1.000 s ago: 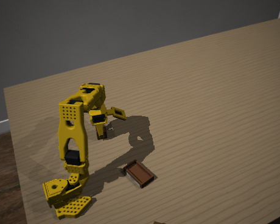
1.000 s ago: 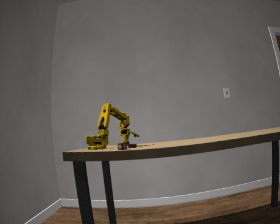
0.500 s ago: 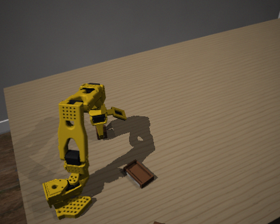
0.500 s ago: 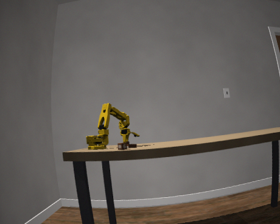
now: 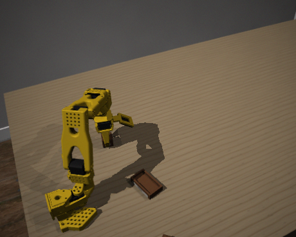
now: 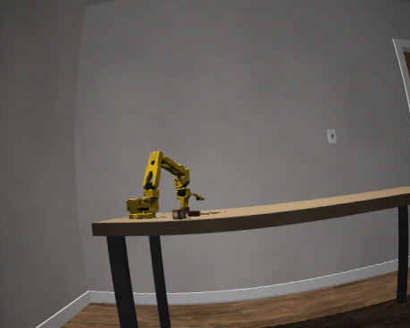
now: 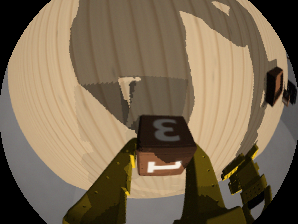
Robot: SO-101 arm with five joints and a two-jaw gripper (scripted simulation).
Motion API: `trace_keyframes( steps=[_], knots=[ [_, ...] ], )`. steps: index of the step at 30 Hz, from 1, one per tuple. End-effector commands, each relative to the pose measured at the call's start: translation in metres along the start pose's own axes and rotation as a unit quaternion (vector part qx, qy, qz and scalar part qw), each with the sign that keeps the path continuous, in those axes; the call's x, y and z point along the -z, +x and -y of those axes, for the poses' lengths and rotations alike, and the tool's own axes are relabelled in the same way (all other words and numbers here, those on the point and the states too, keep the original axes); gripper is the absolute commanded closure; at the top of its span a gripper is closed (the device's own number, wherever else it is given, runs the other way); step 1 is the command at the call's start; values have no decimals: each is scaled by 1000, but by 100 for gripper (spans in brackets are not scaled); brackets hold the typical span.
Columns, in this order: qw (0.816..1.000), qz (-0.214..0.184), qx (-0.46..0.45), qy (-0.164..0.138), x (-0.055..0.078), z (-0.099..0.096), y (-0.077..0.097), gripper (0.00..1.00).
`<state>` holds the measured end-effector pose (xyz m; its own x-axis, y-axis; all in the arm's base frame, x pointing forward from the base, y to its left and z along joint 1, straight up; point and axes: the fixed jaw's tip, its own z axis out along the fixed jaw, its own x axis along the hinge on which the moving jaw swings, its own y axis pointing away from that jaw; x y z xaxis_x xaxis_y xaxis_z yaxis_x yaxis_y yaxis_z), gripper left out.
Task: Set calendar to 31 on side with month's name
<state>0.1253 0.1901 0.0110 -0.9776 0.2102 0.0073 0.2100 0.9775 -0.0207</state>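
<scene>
top: reaching low with gripper [image 5: 107,143] [image 6: 184,209] [image 7: 165,145] toward table [image 5: 215,106] [image 6: 263,211] [image 7: 40,75], well apart from flat brown tray [image 5: 147,183] [image 7: 270,87] | exterior: bending down beside small brown pieces, too small to tell apart | wrist: closed partway, gripping brown cube [image 5: 111,141] [image 7: 167,131] between both jaws, showing grey 3 and white 1 sideways, outside tray

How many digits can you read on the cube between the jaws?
2: a 3 on top in the wrist view, and a 1 below it. Others may be hidden.
</scene>
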Motion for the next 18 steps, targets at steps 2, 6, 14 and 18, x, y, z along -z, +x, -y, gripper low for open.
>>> trace_keyframes(
  steps=[2, 6, 14, 18],
  knots=[
    [999, 13, -1, -34, 16, -7, -5, 100],
    [999, 13, -1, -34, 23, -8, -5, 100],
    [999, 13, -1, -34, 41, -8, -4, 100],
    [999, 13, -1, -34, 53, -8, -4, 100]
  ],
)
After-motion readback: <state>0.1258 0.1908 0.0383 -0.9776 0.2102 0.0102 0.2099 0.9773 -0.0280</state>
